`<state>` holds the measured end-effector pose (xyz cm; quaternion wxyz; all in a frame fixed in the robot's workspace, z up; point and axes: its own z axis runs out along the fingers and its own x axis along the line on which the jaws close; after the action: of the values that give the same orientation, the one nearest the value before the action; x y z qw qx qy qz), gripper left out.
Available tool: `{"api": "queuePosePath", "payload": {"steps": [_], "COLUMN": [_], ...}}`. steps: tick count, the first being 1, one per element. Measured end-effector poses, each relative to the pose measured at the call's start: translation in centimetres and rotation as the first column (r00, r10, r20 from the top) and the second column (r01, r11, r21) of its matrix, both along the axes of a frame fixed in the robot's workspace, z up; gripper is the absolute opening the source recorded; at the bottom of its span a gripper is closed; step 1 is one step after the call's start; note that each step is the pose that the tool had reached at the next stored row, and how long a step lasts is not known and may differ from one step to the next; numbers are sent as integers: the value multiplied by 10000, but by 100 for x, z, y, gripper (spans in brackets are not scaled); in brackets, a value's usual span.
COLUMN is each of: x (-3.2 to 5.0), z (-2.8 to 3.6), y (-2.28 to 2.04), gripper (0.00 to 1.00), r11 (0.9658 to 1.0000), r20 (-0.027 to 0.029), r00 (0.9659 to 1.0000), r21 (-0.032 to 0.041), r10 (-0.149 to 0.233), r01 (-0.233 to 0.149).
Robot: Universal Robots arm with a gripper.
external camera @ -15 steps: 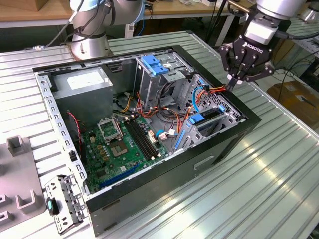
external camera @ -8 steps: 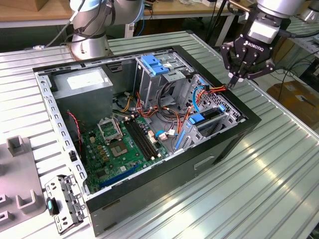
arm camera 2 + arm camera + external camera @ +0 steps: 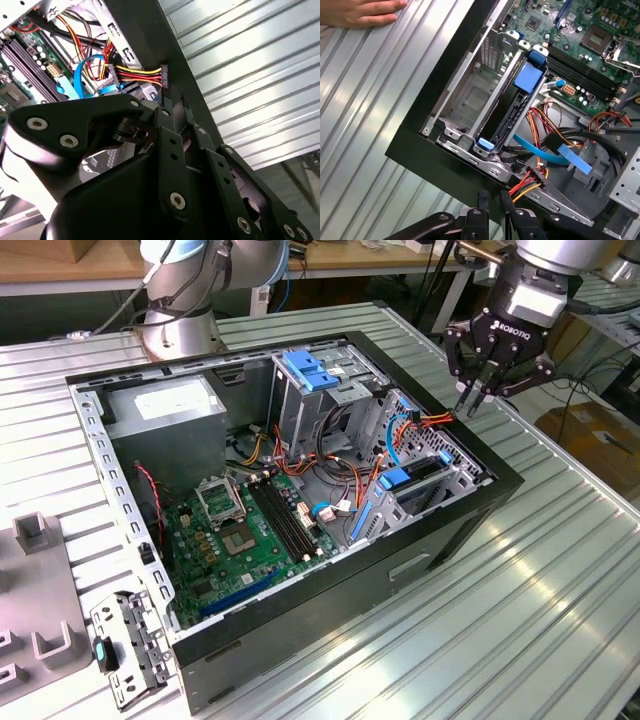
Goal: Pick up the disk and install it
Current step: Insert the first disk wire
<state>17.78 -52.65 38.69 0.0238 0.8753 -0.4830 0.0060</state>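
Claw: one claw (image 3: 470, 405) with two black fingers (image 3: 480, 197). They are clenched close with just a thin gap, and nothing is in them. It hangs over the rim of the computer box, at the exterior view's right.
Disk: one disk (image 3: 509, 122), flat and dark with blue ends. It stands on its edge in a slot of the low metal cage (image 3: 470, 95) inside the box. It is near the claw's tips but apart from them.
Computer box: one black computer box (image 3: 330, 615), lying flat with its top side open.
Inside the box: one green board (image 3: 250, 535), one grey power box (image 3: 165, 405) with a white sticker, and one tall cage (image 3: 300, 405) with a blue latch on top.
Wires: a bunch of red, yellow and orange wires (image 3: 137, 72) ends in one dark plug (image 3: 164, 75) just beside the claw's tips. One flat blue cable (image 3: 540, 152) lies close by.
Arm: one silver arm base (image 3: 180, 310) stands behind the box.
Hand: one person's hand (image 3: 360, 12) rests flat on the bench.
Loose parts: one metal plate (image 3: 125, 650) with holes and some grey blocks (image 3: 35, 532) lie at the exterior view's left.
Bench: one silver bench (image 3: 520, 620) with long ribs.
Room: wooden tables (image 3: 60, 265) stand behind, and one brown cardboard box (image 3: 600, 435) sits at the exterior view's right.
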Motion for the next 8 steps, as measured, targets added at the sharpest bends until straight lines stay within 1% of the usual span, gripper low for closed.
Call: {"api": "queuePosePath", "payload": {"steps": [2,3,4,5,6,7,8], "x": [-1,0,-1,-1,-1,-1,-1], "z": [-7,-19,-36,-48,-56,-72,-81], "y": [0,0,-1,0,0,0,0], "gripper": [24,25,31,31,31,31,31], "r11": [9994,9969,9939,9907,9880,9818,9776], "r20": [-1,0,0,2,4,7,9], "r00": [9994,9969,9939,9907,9880,9818,9776], "r21": [-1,-1,7,18,28,49,61], "r10": [347,789,1101,1363,1542,1901,2104], "r01": [-347,-789,-1101,-1363,-1542,-1901,-2104]}}
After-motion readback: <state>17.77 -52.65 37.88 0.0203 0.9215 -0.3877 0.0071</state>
